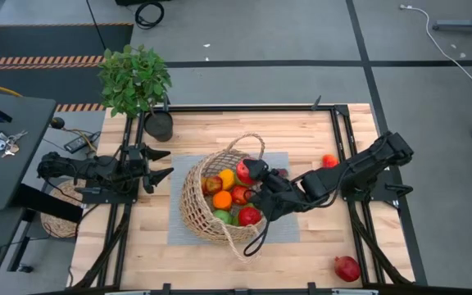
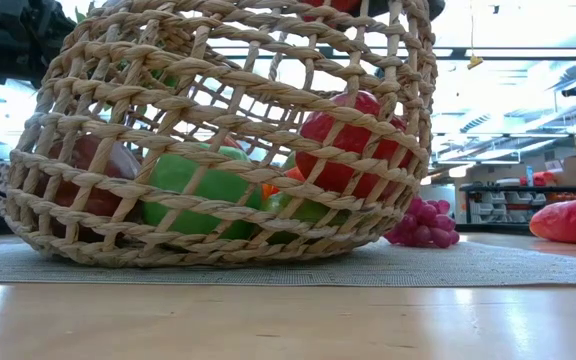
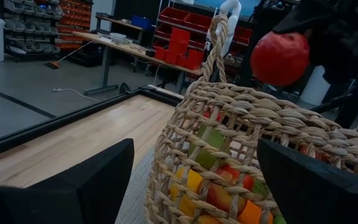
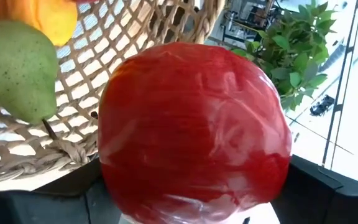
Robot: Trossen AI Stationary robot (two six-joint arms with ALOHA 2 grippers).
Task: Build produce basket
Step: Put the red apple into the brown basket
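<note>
The tan wicker basket (image 1: 211, 205) rests on a grey mat (image 1: 281, 225) at mid-table and holds an orange (image 1: 222, 199), red and green apples and a green pear (image 4: 14, 68). My right gripper (image 1: 251, 174) reaches in from the table's right and is shut on a red round fruit (image 1: 245, 171) above the basket's far rim. My left gripper (image 1: 161, 164) waits open just left of the basket; the wicker wall (image 3: 229, 143) shows between its fingers. Purple grapes (image 2: 423, 225) lie on the mat to the right of the basket. My right gripper pinches the red fruit (image 4: 191, 130) between its two fingers, whose dark pads (image 4: 328, 193) show at its lower sides. It comes slanting from the table's right. The fruit is lifted clear, over the basket's open top beside a loop handle (image 3: 216, 43).
A red apple (image 1: 329, 161) lies on the table's right part, and a red pomegranate (image 1: 347, 267) near the right near corner. A leafy potted plant (image 1: 135, 80) stands at the far left corner. A black side desk (image 1: 6, 147) carries keys.
</note>
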